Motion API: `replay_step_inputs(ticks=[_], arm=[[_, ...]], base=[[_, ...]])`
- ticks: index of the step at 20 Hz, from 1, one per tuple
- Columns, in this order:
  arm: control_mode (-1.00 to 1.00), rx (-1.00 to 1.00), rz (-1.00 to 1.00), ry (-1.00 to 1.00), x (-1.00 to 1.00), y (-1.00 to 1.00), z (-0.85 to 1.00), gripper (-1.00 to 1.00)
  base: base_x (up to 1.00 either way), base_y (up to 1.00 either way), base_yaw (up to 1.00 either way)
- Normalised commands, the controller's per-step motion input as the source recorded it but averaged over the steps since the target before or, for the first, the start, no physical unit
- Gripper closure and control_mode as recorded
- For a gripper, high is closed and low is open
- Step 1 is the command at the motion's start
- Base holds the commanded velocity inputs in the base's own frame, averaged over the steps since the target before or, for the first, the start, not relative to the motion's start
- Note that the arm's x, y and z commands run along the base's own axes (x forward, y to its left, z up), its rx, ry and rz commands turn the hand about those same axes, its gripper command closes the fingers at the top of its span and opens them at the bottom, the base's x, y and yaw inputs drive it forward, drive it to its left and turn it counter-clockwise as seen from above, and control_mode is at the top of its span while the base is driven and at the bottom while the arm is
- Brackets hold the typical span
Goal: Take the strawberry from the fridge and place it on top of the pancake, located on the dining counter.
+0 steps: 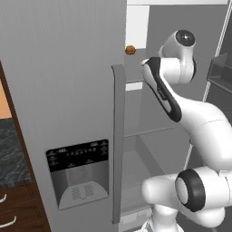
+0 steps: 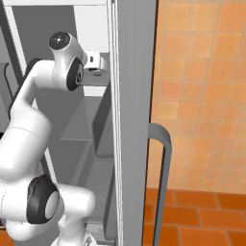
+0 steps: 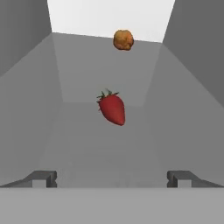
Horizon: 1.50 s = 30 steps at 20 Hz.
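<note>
The pincer (image 3: 112, 178) stands spread and empty, lined up on the strawberry (image 3: 112, 109) mid-shelf in the fridge (image 1: 68, 90), ready to straddle it. An orange-brown item (image 3: 123, 40) sits at the shelf's back edge, well clear.

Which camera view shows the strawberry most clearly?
The hand view: the strawberry lies whole on the grey fridge shelf, ahead of the open gripper, with the orange-brown item behind it. In both base views the arm reaches into the fridge and hides the berry.
</note>
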Motion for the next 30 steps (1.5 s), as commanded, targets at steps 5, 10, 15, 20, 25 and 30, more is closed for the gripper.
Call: replay_step_inputs(ticks=[5,10,15,20,25,30], arm=[[-1.0,0.07,0.0,0.03,0.91,0.0,-0.03,-1.0],[-1.0,0.0,0.0,0.13,0.79,0.0,-0.15,-1.0],[-1.0,0.0,0.0,0.09,0.55,0.0,-0.22,-1.0],[-1.0,0.0,0.0,0.0,0.0,0.0,-0.26,-1.0],[-1.0,0.0,0.0,-0.01,-0.11,0.0,-0.33,-1.0],[-1.0,0.01,0.0,-0.02,0.0,0.01,-0.31,1.0]], base=[[0.0,0.0,0.0],[0.0,0.0,0.0],[0.0,0.0,0.0],[0.0,0.0,0.0],[0.0,0.0,0.0],[0.0,0.0,0.0]])
